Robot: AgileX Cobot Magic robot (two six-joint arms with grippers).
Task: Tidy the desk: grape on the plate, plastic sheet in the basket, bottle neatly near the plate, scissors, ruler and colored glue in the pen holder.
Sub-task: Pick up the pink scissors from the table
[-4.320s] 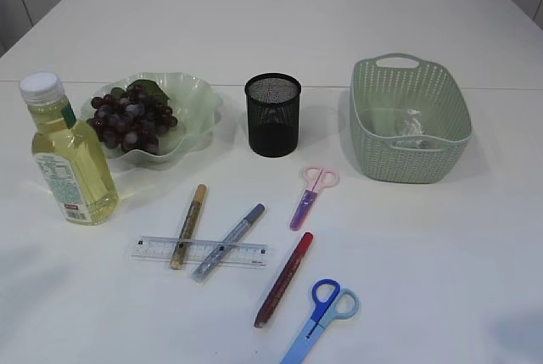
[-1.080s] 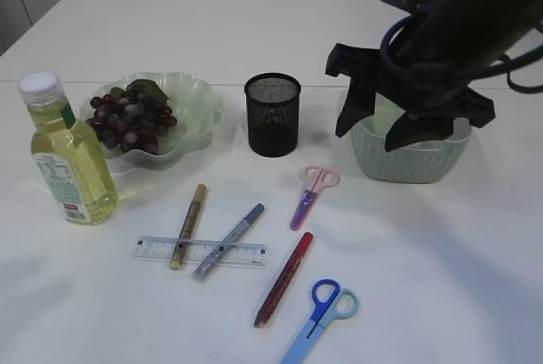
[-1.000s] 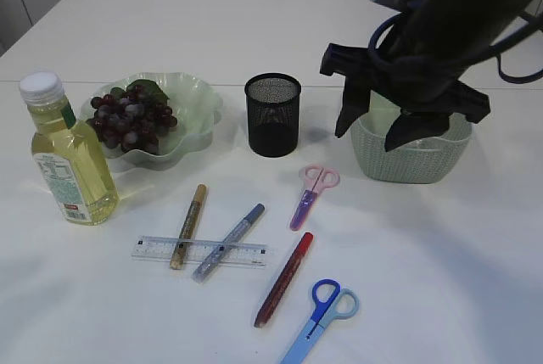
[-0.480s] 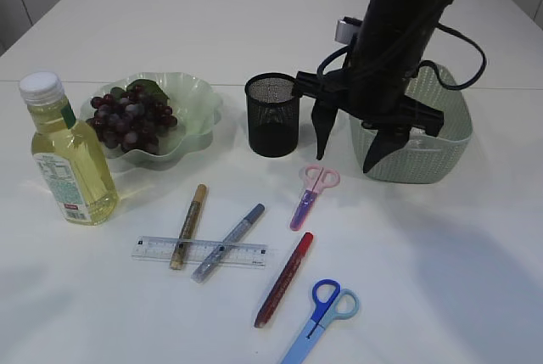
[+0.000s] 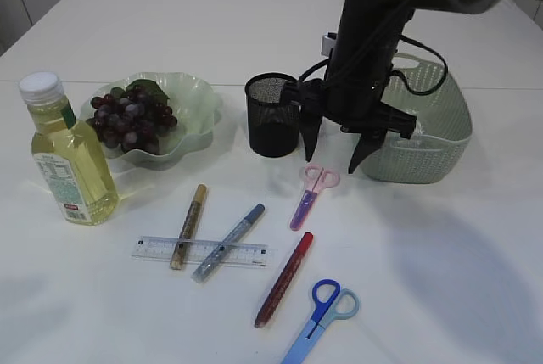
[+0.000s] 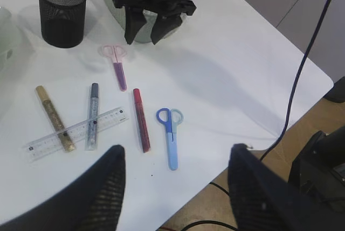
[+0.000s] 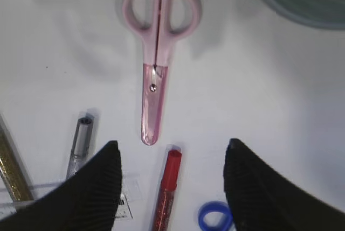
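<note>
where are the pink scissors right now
The pink scissors lie flat on the table in the middle of the exterior view, just in front of the black pen holder and the green basket, directly under the open right gripper.

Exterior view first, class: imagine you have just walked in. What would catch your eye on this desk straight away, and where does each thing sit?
The big black right gripper dominates, hanging open-jawed above the small pink scissors, between the black mesh pen holder and the pale green woven basket. At far left, the clear bottle of yellow liquid stands beside the wavy green plate of dark grapes.
</note>
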